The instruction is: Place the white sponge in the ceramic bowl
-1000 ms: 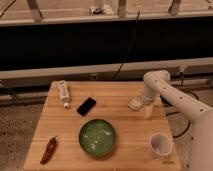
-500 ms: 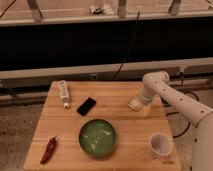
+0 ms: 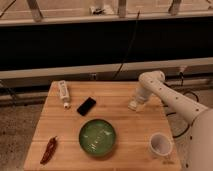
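**Sponge at the gripper, bowl not yet filled**

Little has changed since the earlier pictures: the arm has shifted only slightly at the right of the frame, and the sponge sits at nearly the same spot on the table [image 3: 55, 125].

At this moment the gripper [image 3: 137, 102] is down at the right centre of the frame, right at the white sponge [image 3: 133, 105], which shows as a pale block at the arm's tip, at or just above the wood. Whether the sponge is already clamped or merely touched I cannot tell, nor whether it has left the surface.

The ceramic bowl [image 3: 98, 137] stands in the lower middle of the frame, green inside and without the sponge (only glare marks show in it). It lies well apart from the sponge, down and to the left.

Other things are spread about: a white tube [image 3: 63, 93] in the upper left of the table, a black phone [image 3: 86, 106] beside it, a dried red chilli [image 3: 49, 150] at lower left, and a white cup [image 3: 160, 145] at lower right.

As I judge it, the task is at the pick-up step. Lifting, carrying to the bowl and letting go all remain to be done.
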You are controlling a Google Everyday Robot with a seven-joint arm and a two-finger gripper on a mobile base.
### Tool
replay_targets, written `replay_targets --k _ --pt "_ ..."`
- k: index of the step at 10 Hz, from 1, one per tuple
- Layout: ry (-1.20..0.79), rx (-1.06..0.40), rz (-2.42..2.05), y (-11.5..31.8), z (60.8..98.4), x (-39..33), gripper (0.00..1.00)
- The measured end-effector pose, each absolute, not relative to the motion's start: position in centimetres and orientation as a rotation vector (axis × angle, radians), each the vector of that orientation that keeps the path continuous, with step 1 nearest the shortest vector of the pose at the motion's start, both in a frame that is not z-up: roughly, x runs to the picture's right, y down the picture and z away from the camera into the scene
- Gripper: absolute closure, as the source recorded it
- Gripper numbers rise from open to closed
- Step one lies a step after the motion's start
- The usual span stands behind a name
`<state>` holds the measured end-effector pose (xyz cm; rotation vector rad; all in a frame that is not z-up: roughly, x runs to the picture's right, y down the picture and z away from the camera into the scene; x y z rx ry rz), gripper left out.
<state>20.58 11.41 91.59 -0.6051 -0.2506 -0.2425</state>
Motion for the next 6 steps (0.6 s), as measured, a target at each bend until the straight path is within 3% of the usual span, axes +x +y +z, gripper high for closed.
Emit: replay_targets --k 3,6 --pt "-0.262 -0.613 -0.247 11.3 91.7 20.4 0.99" --pt "-0.294 -0.624 -0.255 10.0 90.1 20.6 1.00"
